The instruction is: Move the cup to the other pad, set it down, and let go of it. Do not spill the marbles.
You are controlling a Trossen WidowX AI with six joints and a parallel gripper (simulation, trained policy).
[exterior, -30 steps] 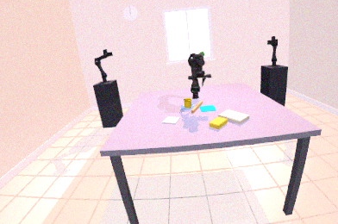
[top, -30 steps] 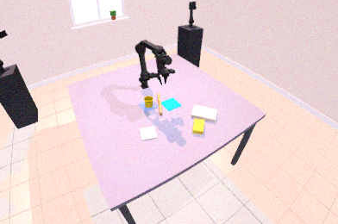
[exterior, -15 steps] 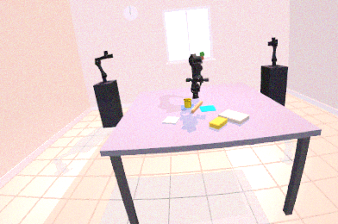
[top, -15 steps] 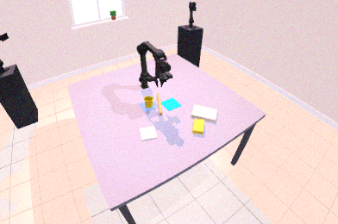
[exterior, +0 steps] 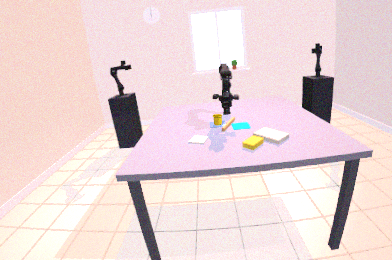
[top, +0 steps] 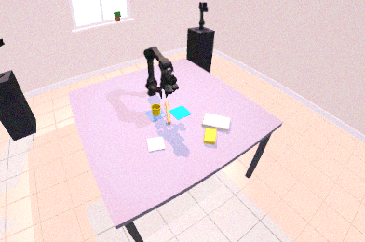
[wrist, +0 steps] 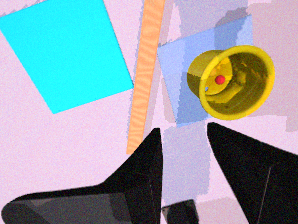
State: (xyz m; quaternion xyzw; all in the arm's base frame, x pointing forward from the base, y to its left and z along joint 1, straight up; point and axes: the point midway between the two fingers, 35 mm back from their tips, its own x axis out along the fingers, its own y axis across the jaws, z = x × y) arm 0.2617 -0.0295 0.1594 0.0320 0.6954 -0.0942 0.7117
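A yellow cup [top: 156, 110] [exterior: 217, 119] [wrist: 196, 75] stands upright on the blue pad [top: 150, 115] [wrist: 172, 65]. A red marble [wrist: 220, 80] and part of another, pale one show inside it. The cyan pad [top: 180, 113] [exterior: 241, 126] [wrist: 65, 55] lies bare on the other side of a wooden strip. My gripper [top: 164, 97] [wrist: 183, 131] is partly open with nothing between its fingers. It hangs above the table, beside the cup and not touching it; in the wrist view the cup is ahead and to the right of the fingertips.
The orange wooden strip [top: 168, 113] [exterior: 228, 124] [wrist: 147, 65] lies between the two pads. A white flat square [top: 155, 143] [exterior: 198, 139], a yellow block [top: 210, 136] [exterior: 253, 142] and a white block [top: 216, 121] [exterior: 271, 135] lie elsewhere on the table.
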